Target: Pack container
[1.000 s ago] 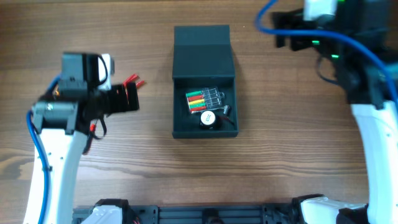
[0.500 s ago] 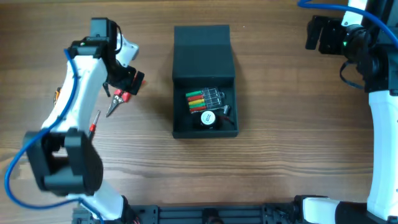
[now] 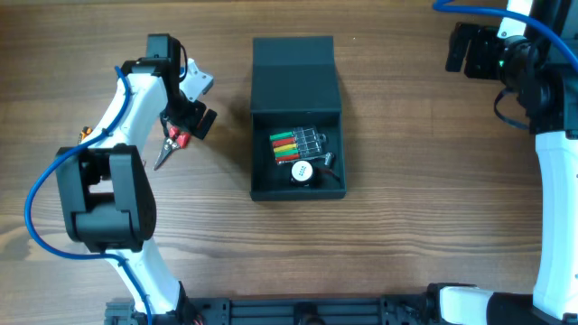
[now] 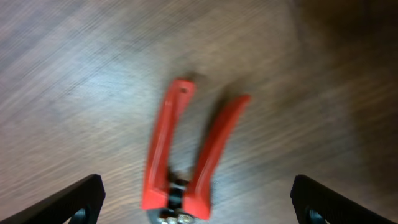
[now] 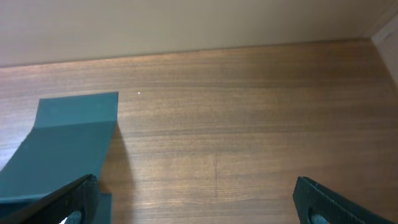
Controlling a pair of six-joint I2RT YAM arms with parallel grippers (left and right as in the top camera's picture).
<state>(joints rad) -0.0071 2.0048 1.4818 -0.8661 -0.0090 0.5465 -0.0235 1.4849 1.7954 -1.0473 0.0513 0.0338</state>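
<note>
container (image 3: 296,117) sat at frame centre, lid flipped open toward top, small coloured items inside | left gripper (image 3: 187,127) hovered over red-handled pliers (image 4: 186,155) left of container, fingers wide apart, gripped nothing | right gripper (image 5: 198,202) upper right, spread wide, empty

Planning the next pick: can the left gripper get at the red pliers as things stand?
Probably yes. The left gripper is open above the pliers, which lie flat on the table with nothing else near the handles.
</note>
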